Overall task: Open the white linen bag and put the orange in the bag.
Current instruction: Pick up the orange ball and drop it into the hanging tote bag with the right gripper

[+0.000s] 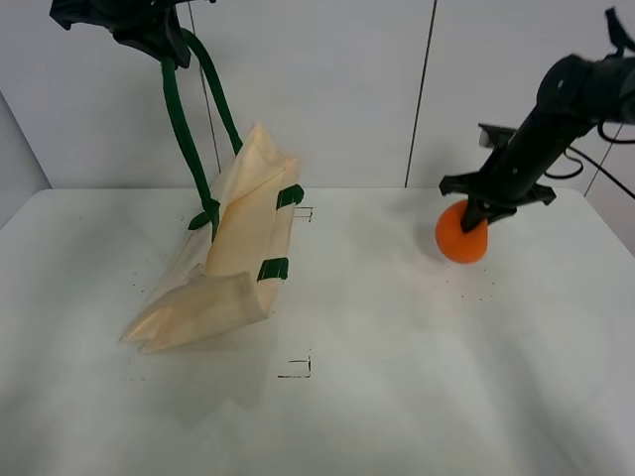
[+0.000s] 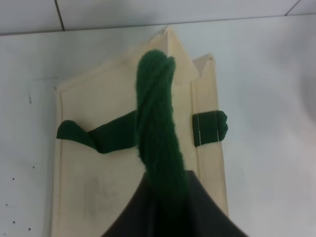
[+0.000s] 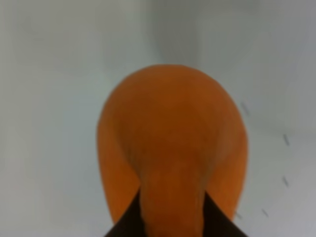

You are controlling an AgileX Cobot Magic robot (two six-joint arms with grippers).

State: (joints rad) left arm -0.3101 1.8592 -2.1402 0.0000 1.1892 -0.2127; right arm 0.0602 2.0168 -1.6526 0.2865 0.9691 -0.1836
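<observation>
Worktop [image 1: 397, 397]: white, carries only the bag; the two task things are well apart.
White linen bag [image 1: 238, 248]: at 9 o'clock, hanging tilted from its green handle [image 1: 184, 129] with the lower end resting on the worktop. Mouth looks barely parted.
Left pincer [image 1: 159, 35]: clenched on the green handle, raised high at 11 o'clock.
Right pincer [image 1: 481, 213]: grasping the orange [image 1: 461, 238] by its neck at 2 o'clock. No contact with the worktop.
Step in hand: carry the fruit toward 9 o'clock. Judged best to widen the mouth first, clear the rim, and release only inside.
Corner marks [image 1: 296, 369]: flat print, no obstacle.
Path: nothing stands between; the slack rim is the likely snag.
</observation>
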